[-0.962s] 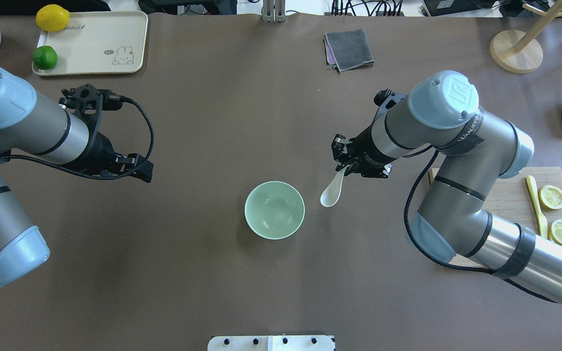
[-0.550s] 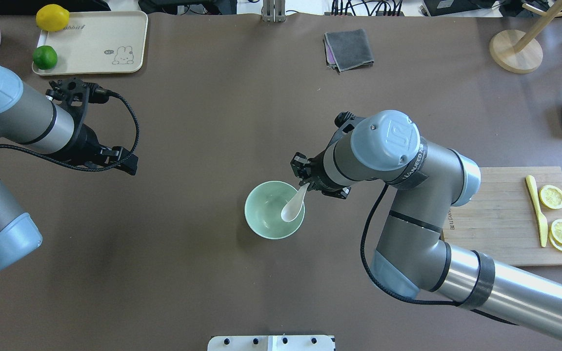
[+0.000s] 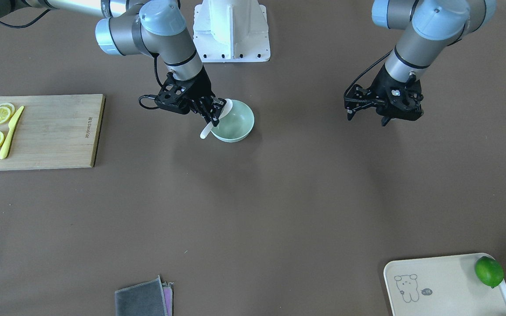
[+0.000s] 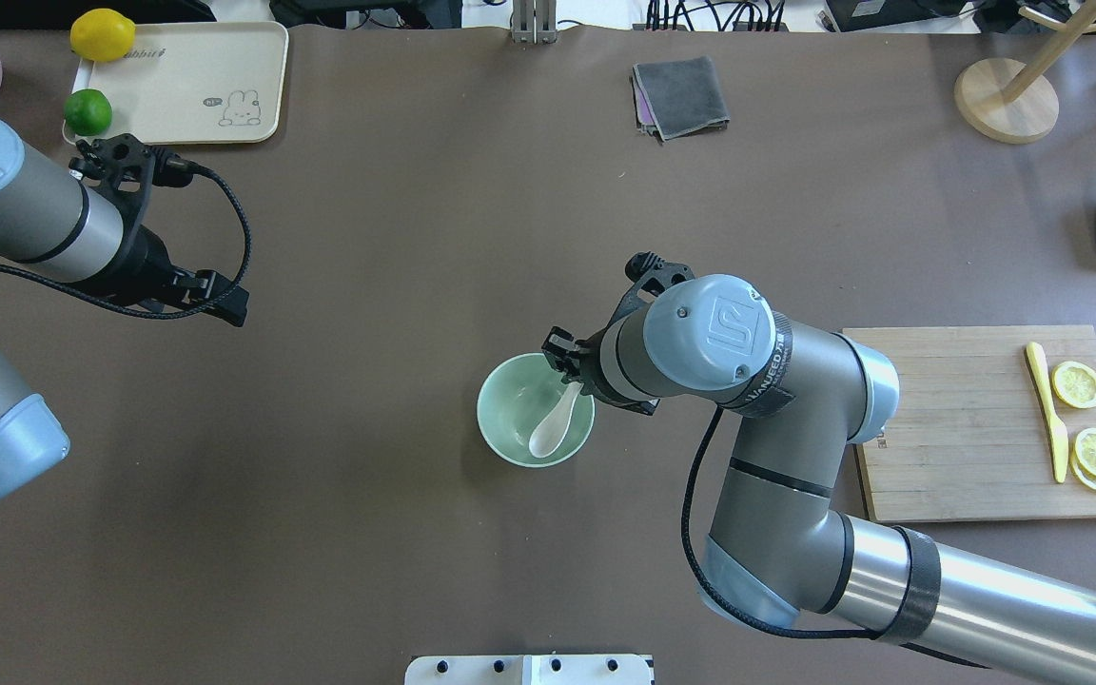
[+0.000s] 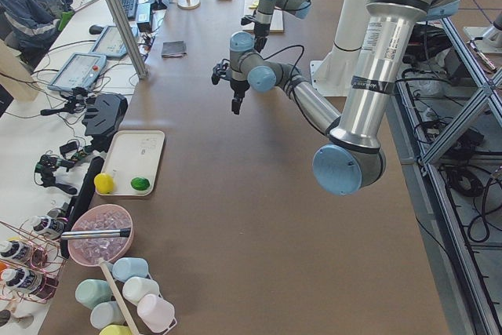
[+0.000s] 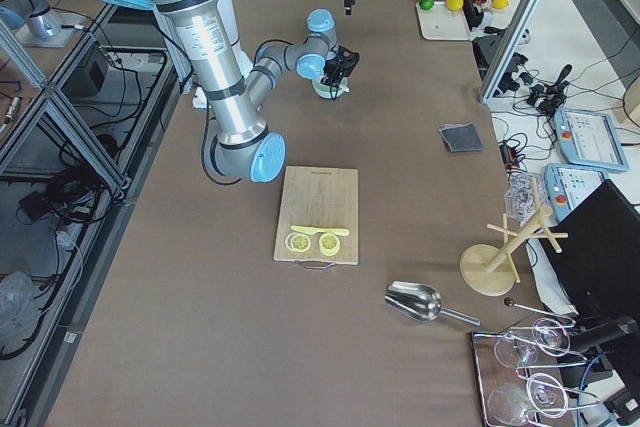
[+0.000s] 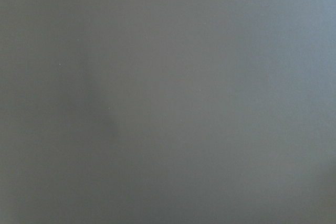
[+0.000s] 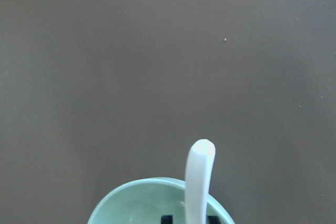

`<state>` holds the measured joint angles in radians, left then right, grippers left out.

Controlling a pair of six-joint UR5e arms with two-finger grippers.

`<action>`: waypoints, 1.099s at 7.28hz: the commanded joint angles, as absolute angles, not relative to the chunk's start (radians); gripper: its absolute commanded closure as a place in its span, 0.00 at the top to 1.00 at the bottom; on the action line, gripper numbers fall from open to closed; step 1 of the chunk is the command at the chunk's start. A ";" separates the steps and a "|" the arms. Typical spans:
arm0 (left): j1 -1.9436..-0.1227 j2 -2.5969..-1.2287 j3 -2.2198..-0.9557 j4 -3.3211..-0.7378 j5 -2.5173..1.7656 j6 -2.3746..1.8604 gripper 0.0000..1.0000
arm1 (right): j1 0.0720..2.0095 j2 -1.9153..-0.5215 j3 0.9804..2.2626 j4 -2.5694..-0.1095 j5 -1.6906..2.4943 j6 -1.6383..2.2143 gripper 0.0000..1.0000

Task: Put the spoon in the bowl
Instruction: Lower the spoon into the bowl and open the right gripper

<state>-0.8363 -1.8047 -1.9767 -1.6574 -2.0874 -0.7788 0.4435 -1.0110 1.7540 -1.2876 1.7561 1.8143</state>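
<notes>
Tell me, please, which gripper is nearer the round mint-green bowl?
Right. The right gripper is at the bowl, gripping the white soup spoon; the left gripper hangs far aside.

The bowl [image 4: 500,407] stood near the middle of the surface [image 4: 367,533], the spoon [image 4: 548,433] resting scoop-down inside it, its handle leaning over the far right rim in the right hand [image 4: 569,374]. To the robot's right lay a cutting board [image 4: 957,419] bearing a knife [image 4: 1047,409] beside lemon slices [image 4: 1078,384]. A tray [image 4: 186,86] carrying a lemon [image 4: 103,34] and a lime [image 4: 88,111] sat far left, and a cloth [image 4: 681,95] lay at the far edge.
</notes>
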 commanded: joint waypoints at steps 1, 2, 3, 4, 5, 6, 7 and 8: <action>-0.924 -1.741 -1.973 -1.657 -2.149 -0.645 0.97 | 0.483 -1.022 1.784 -1.290 1.797 1.780 1.00; -0.990 -1.703 -1.973 -1.654 -2.187 -0.552 0.97 | 0.594 -1.061 1.810 -1.310 1.938 1.723 1.00; -1.053 -1.660 -1.967 -1.651 -2.194 -0.450 0.97 | 0.705 -1.154 1.871 -1.327 2.047 1.586 1.00; -1.133 -1.611 -1.957 -1.649 -2.201 -0.326 0.97 | 0.800 -1.286 1.923 -1.331 2.124 1.358 1.00; -1.208 -1.565 -1.947 -1.649 -2.232 -0.217 0.97 | 0.922 -1.387 1.918 -1.333 2.208 1.137 1.00; -1.274 -1.518 -1.942 -1.649 -2.252 -0.119 0.97 | 1.040 -1.496 1.913 -1.333 2.254 0.913 1.00; -1.326 -1.497 -1.936 -1.649 -2.266 -0.063 0.97 | 1.177 -1.567 1.854 -1.335 2.299 0.655 1.00; -1.342 -1.497 -1.921 -1.649 -2.266 -0.054 0.97 | 1.300 -1.594 1.754 -1.335 2.362 0.429 1.00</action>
